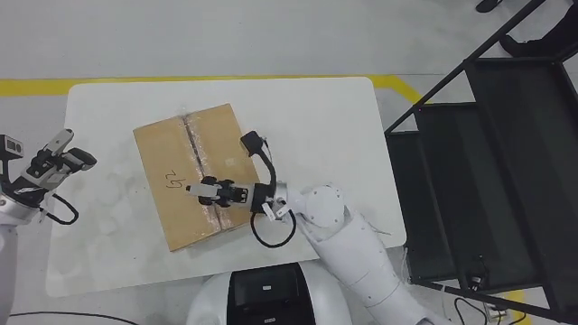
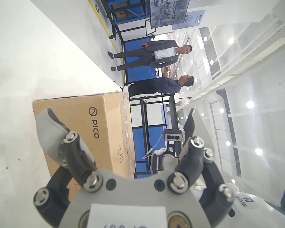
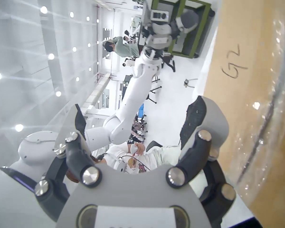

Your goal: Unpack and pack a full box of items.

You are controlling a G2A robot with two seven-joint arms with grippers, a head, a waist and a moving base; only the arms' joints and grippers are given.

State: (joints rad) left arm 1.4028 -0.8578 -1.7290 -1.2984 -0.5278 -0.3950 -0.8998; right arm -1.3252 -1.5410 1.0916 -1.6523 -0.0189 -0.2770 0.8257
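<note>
While the cardboard box is sitting closed and taped on the white table, the right gripper is reaching level across its lid beside the tape seam — fingers spread wide, gripping nothing. The left gripper is hovering at the table's left edge, well apart from the box — fingers likewise parted, empty.

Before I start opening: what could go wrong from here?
1. The box is taped shut along its seam and unbraced: the left gripper is open, off at the table's edge. A push from the right gripper, open over the box, may slide it instead of splitting the seam.
2. The box's near corner lies fairly close to the table's front edge, so a slide that way could tip it off.
</note>
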